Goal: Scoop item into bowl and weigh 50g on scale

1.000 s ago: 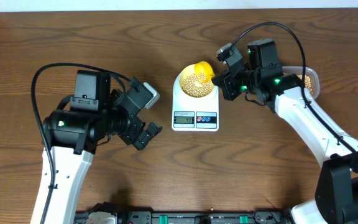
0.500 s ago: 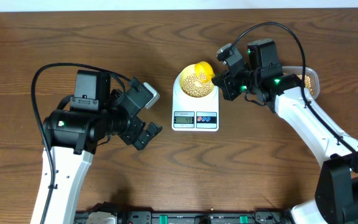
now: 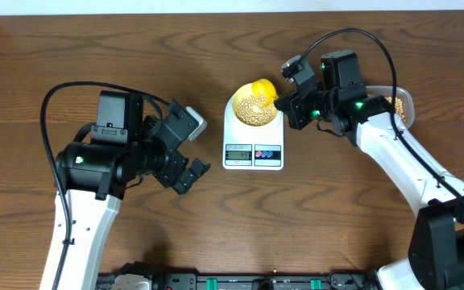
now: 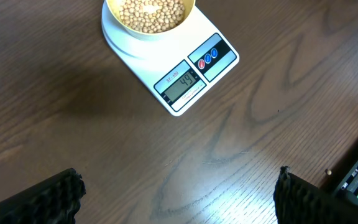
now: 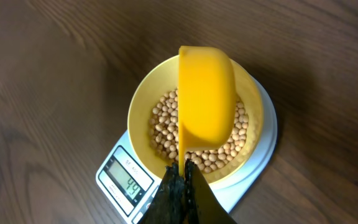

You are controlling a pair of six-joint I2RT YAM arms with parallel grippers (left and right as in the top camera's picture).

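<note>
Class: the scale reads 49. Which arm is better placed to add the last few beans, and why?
Right. The right hand grips the yellow scoop, tipped over the bowl of beans; the left hand hangs open and empty, away from the scale.

matt wood table w/ smooth plastic scale

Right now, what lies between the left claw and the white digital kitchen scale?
Only bare brown wooden tabletop separates the open left claw from the white scale, per the left wrist view.
</note>
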